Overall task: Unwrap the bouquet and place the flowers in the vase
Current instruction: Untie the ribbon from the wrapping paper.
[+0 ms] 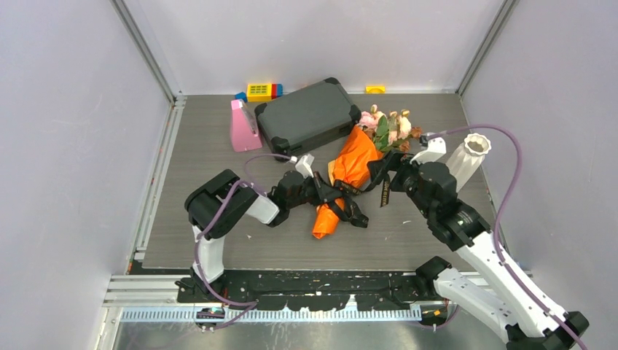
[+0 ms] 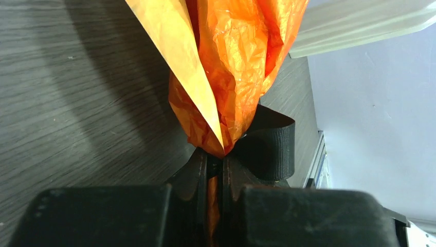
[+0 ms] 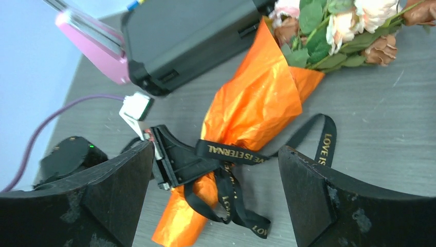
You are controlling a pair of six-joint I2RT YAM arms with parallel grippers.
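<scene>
The bouquet (image 1: 353,164) lies on the table, a cone of crinkled orange paper (image 3: 257,103) with a black printed ribbon (image 3: 231,153) loose around its narrow part. The flowers (image 1: 390,127), pink and peach roses with green leaves (image 3: 334,31), stick out of its wide far end. My left gripper (image 1: 331,198) is shut on the ribbon at the narrow part of the orange paper (image 2: 231,67), which shows between its jaws (image 2: 215,164). My right gripper (image 3: 216,149) hangs open above the ribbon, holding nothing; it is to the right of the cone. The white vase (image 1: 470,152) stands at the right.
A black hard case (image 1: 306,117) lies just behind the bouquet, a pink wedge-shaped object (image 1: 244,127) to its left. Coloured toy blocks (image 1: 261,90) and a small yellow piece (image 1: 375,89) sit by the back wall. Walls close in both sides.
</scene>
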